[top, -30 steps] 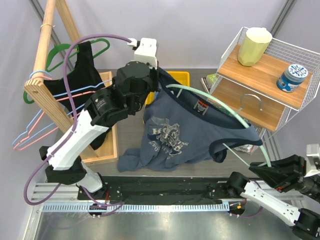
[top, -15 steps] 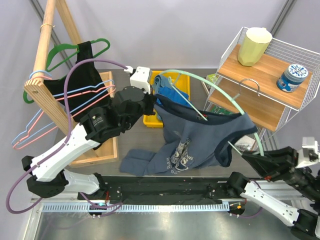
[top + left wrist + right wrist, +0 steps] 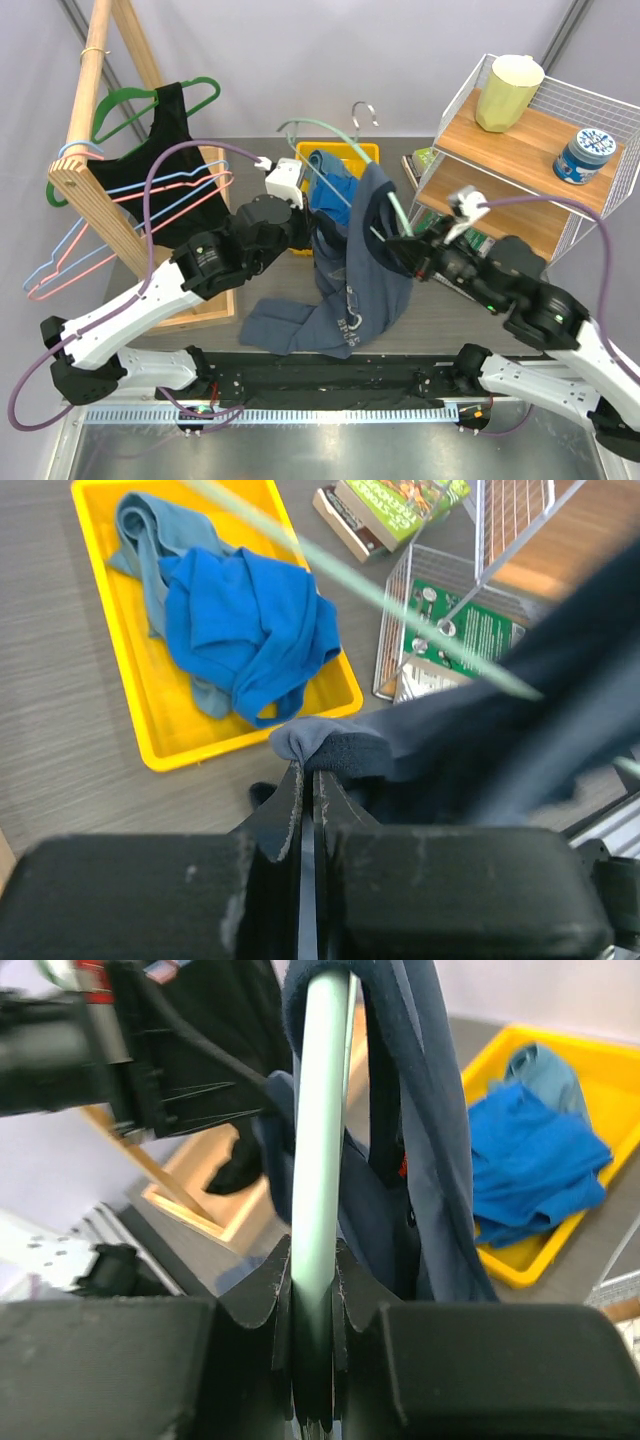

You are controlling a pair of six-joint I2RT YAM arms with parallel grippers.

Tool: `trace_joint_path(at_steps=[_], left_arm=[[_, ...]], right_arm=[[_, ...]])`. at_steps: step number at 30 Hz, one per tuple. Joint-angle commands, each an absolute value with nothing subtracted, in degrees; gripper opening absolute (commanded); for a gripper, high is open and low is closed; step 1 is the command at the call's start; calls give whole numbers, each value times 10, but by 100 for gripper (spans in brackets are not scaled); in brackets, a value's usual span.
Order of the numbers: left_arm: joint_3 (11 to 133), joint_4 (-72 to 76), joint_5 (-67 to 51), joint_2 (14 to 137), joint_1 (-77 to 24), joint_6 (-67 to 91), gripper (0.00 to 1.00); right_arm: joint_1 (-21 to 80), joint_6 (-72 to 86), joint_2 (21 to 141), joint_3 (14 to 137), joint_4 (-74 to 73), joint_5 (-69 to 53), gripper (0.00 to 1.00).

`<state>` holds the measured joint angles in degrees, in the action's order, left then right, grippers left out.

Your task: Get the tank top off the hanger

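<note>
Tank top (image 3: 350, 270), navy (printed), on hanger (image 3: 320, 1110)

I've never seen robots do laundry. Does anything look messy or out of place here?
Only the navy tank top: it hangs twisted off the tilted mint hanger, pinched by the left gripper, its lower end crumpled on the table. Blue clothes lie bunched in the yellow tray.

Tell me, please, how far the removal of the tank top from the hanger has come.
Done: the left tool is shut on a fold of the tank top, and the right tool is shut on the green hanger. In hand: the separation itself, as a strap loops around the hanger bar. Left: slip that strap off, since the tank top is not yet free.
</note>
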<state>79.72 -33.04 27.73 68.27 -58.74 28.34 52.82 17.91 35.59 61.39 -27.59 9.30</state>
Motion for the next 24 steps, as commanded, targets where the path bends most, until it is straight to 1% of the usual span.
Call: trace_joint_path(at_steps=[1,7,9,12,13,15,16,17,19,21,24], left_arm=[[782,-283,254,678,-584,285,0],[785,-302,231,704,-585,281,1],[790,-313,224,708,-585,281,3],[802,-325,224,711,-584,283,19],[805,-331,222,708,-585,283,33],[807,-333,214,697,-584,282,48],[807,-333,203,692,-584,284,62],[807,-330,194,678,-584,286,68],[807,-326,172,664,-585,305,77],[809,-310,122,643,-584,333,77],[811,-283,64,620,-584,368,73]], right_arm=[[530,207,408,634,-195,143,1],[530,219,449,613,-171,141,1],[530,216,448,618,-177,145,1],[530,206,434,639,-201,143,1],[530,203,429,648,-209,144,2],[530,193,418,657,-236,144,1],[530,190,410,666,-246,141,1],[530,186,405,671,-257,137,1],[530,171,391,674,-285,115,1],[530,161,375,654,-293,87,1],[530,155,337,623,-293,65,1]])
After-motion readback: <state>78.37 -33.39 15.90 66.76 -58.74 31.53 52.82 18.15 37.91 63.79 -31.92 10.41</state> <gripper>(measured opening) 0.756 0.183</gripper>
